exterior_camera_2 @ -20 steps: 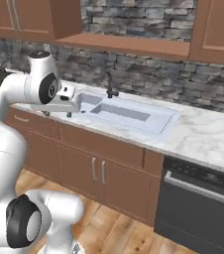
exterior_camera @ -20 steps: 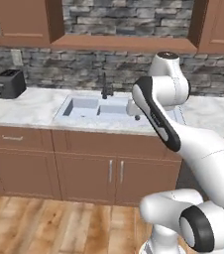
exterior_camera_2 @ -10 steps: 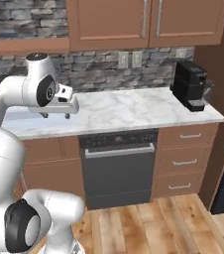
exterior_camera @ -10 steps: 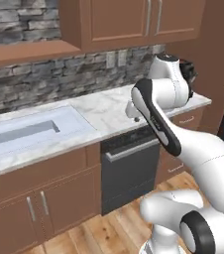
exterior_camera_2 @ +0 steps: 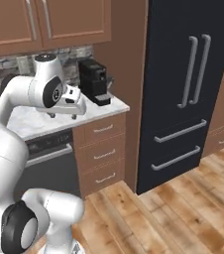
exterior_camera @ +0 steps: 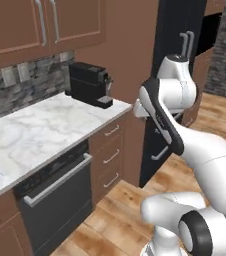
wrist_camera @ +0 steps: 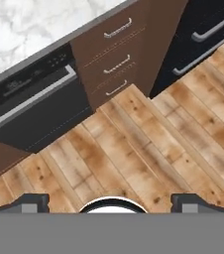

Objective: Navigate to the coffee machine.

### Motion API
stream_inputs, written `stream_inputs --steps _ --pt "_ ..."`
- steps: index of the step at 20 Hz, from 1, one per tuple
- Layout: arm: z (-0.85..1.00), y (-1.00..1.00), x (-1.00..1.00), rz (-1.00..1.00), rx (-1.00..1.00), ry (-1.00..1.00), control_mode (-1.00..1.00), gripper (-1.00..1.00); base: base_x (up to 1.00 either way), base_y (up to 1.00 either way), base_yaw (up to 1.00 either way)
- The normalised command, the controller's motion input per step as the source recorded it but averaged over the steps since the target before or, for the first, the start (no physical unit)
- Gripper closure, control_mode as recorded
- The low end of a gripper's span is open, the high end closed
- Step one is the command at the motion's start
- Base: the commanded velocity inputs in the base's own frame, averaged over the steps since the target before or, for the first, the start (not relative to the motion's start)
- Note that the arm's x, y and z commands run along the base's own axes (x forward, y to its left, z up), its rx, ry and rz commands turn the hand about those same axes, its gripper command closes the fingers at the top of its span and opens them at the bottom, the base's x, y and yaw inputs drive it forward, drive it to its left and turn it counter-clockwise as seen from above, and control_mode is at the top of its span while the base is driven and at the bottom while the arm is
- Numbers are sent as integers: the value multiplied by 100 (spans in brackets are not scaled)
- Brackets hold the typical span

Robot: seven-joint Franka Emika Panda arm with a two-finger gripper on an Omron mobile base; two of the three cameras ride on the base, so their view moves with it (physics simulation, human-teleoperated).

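Coffee machine [exterior_camera: 89,84] sits at the far right end of the marble counter [exterior_camera: 40,131], back against the stone backsplash [exterior_camera: 20,85], near the counter's right edge where the brown side panel [exterior_camera: 130,55] rises. You see it black and boxy, head overhanging, with a light grey drip tray [exterior_camera: 104,102] toward the counter's front. In the right base view the same machine [exterior_camera_2: 94,81] is partly behind the arm's hand, just left of the counter's right corner.

Your gripper [exterior_camera_2: 63,115] hangs over the counter's front edge, in front and left of the machine, not touching it. Fingers look spread, with a wide gap between the tips in the hand view, nothing held. In that view the fingertips [wrist_camera: 30,202] point down at the wood floor [wrist_camera: 148,149], with the black dishwasher [wrist_camera: 34,106] and the drawer stack [wrist_camera: 116,54] above them.

The dishwasher [exterior_camera: 57,200] sits under the counter, with three drawers [exterior_camera: 110,155] to its right under the machine. The tall black fridge [exterior_camera_2: 191,89] stands right of the side panel, doors closed, two vertical handles up top, two drawer bars below. Upper cabinets [exterior_camera: 40,25] hang above the counter.
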Motion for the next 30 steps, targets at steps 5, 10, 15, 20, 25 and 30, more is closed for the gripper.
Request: stream_inputs --steps 5,10,15,20,25,30 --pt "0 0 0 0 0 0 100 -100 100 -82 6" --pt "0 0 0 0 0 0 100 -100 100 -71 30" --pt "0 0 0 0 0 0 100 -100 100 -45 38" --pt "0 0 0 0 0 0 100 -100 76 -10 39" --pt "0 0 0 0 0 0 100 -100 33 0 46" --pt "0 0 0 0 0 0 100 -100 47 -8 47"
